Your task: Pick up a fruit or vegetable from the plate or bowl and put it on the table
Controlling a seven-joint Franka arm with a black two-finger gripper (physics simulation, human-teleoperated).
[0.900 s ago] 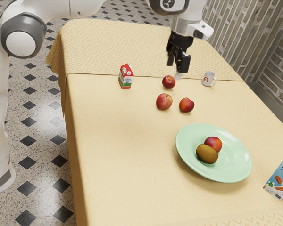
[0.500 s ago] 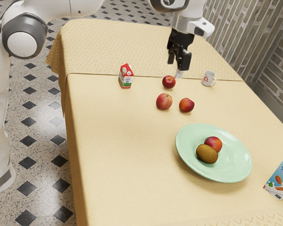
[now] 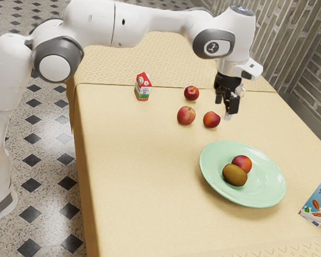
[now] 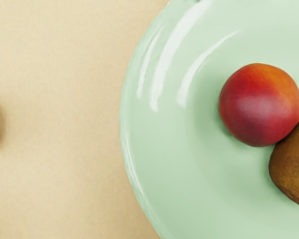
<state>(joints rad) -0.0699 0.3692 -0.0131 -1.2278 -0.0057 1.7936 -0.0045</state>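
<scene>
The green plate [image 3: 267, 184] holds a red-orange peach [image 3: 242, 164] and a brown kiwi [image 3: 235, 175], side by side. My gripper [image 3: 224, 107] is open and hangs above the table, up and behind the plate in the exterior view, holding nothing. From the wrist view, the peach [image 4: 260, 105] lies on the plate [image 4: 189, 149], and the kiwi [image 4: 293, 162] beside it is partly cut off by the view's edge.
Three red fruits stand on the tablecloth [image 3: 144, 160]: one [image 3: 191, 93], another [image 3: 186, 115] and a third [image 3: 212, 119] close to my gripper. A red carton [image 3: 143, 87] is farther back. A milk carton [image 3: 318, 203] stands past the plate, and a mug is partly hidden behind the gripper.
My arm has swung toward the exterior view's right and the gripper has come lower in that view, nearer the plate. The fruits and plate have stayed where they were.
</scene>
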